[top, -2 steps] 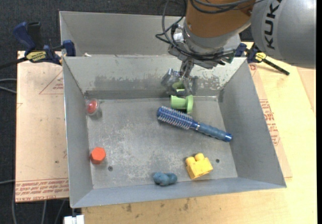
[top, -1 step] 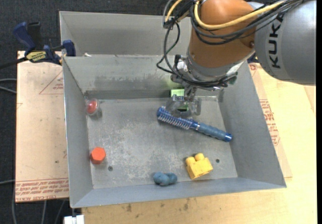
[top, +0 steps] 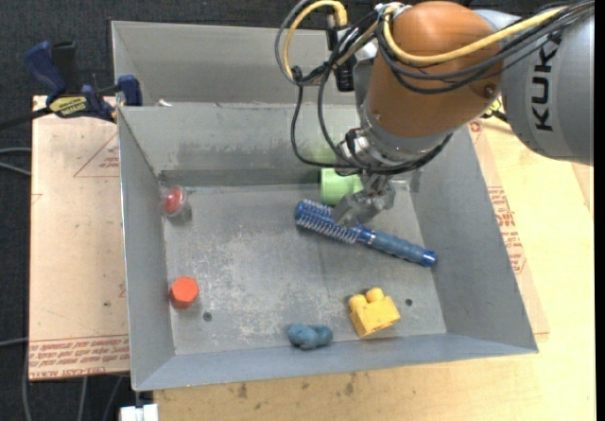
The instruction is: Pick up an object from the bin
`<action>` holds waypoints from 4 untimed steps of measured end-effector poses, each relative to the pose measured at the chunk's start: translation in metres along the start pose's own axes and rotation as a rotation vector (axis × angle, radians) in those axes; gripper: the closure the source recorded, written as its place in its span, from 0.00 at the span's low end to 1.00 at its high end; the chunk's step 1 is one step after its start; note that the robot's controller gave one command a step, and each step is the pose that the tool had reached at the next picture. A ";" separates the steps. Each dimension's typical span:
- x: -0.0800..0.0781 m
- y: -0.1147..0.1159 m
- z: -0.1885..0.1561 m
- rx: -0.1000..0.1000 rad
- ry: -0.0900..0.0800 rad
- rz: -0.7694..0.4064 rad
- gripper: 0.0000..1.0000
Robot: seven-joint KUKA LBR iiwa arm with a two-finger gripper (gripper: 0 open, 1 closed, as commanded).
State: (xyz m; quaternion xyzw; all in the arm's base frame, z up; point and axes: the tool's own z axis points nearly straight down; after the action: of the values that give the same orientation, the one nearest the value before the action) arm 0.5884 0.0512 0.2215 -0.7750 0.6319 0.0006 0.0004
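Along the front of the bin a blue lump and a yellow block are seen, with an orange cylinder further left. Mid-floor a blue brush is laid aslant, its bristled end right under the gripper, its handle trailing to the right. Whether the gripper is open or closed cannot be told. A green object is seen just behind it
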 end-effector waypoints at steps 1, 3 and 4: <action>-0.030 0.090 0.052 -0.005 -0.002 -0.334 1.00; -0.016 0.021 -0.114 0.001 -0.003 -0.764 0.00; -0.017 0.065 -0.021 -0.009 -0.007 -0.868 0.00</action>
State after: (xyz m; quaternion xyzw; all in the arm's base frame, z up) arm 0.5210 0.0544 0.2424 -0.9689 0.2473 0.0056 -0.0007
